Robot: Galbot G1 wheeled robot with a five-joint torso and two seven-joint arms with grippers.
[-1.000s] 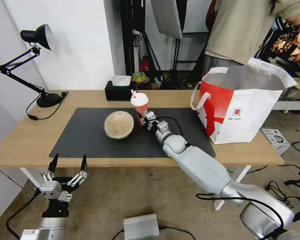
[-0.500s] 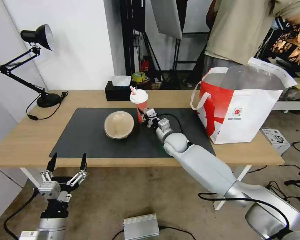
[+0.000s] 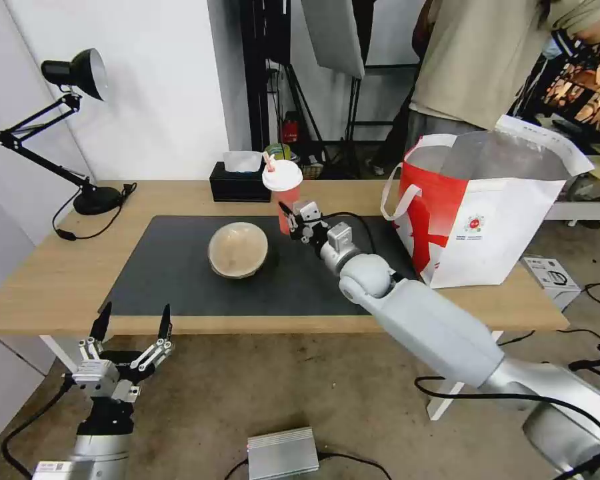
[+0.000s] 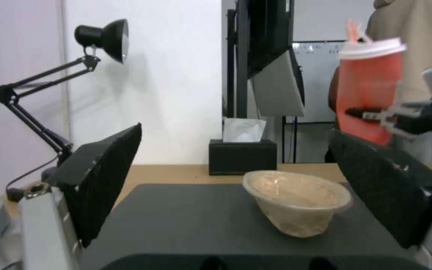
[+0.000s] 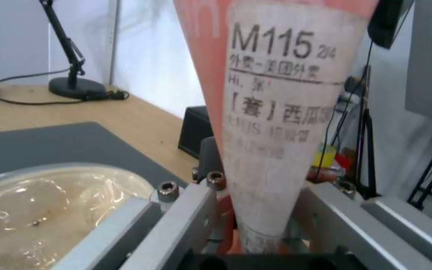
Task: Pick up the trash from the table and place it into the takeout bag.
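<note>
Light-wood table (image 3: pixel 53 280) with dark grey mat (image 3: pixel 180 280); the takeout bag (image 3: pixel 487 227) stands open-mouthed at its right end, well apart to the right of the right gripper (image 3: pixel 292 217). Right gripper clamped on the lower body of the red drink cup (image 3: pixel 283 193), held clear above the mat; cup upright, long axis near vertical, lid and straw uppermost. Judged, the carry runs rightward, and the right arm is the nearer to the bag. Round tan container (image 3: pixel 238 249) rests on the mat, left of the cup. Left gripper (image 3: pixel 132 327) is held in front of the table's front edge, fingers spread wide, holding nothing
</note>
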